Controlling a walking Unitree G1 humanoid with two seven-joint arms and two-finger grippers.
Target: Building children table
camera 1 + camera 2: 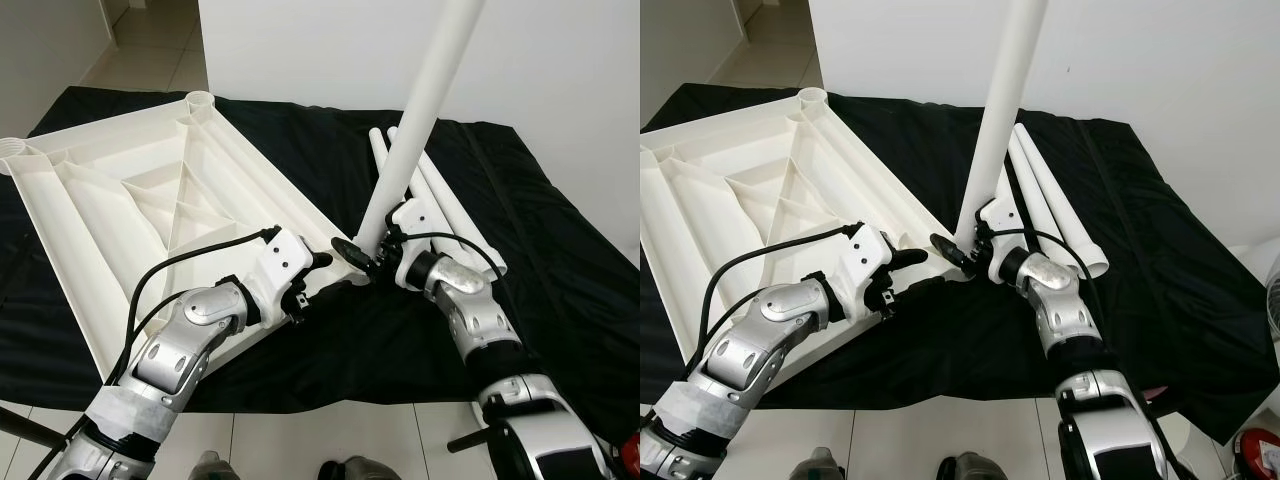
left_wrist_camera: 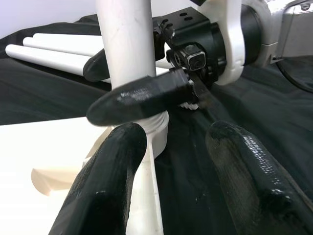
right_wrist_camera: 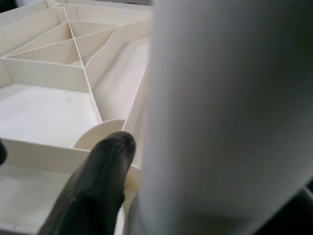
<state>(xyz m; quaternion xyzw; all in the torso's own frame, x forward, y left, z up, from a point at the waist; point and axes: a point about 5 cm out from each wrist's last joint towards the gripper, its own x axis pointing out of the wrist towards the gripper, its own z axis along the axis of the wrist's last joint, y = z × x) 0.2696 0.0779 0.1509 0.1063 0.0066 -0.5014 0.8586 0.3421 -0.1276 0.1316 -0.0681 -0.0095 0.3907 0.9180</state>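
Clamping the first leg [image 1: 420, 110] upright at the tabletop's [image 1: 120, 190] near corner socket, the right hand [image 1: 366, 250] works while the left hand [image 1: 335, 268] waits spread beside it — three legs [image 1: 450, 205] lie unfitted on the cloth [image 1: 560, 250].

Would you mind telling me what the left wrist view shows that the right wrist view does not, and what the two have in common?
The left wrist view alone shows the right gripper clamped around the upright table leg, the leg's threaded end at the corner socket, the spare legs lying on the black cloth, and the left gripper open below. The right wrist view alone shows the ribbed underside of the tabletop. Both show the white leg close up and part of the cream tabletop.
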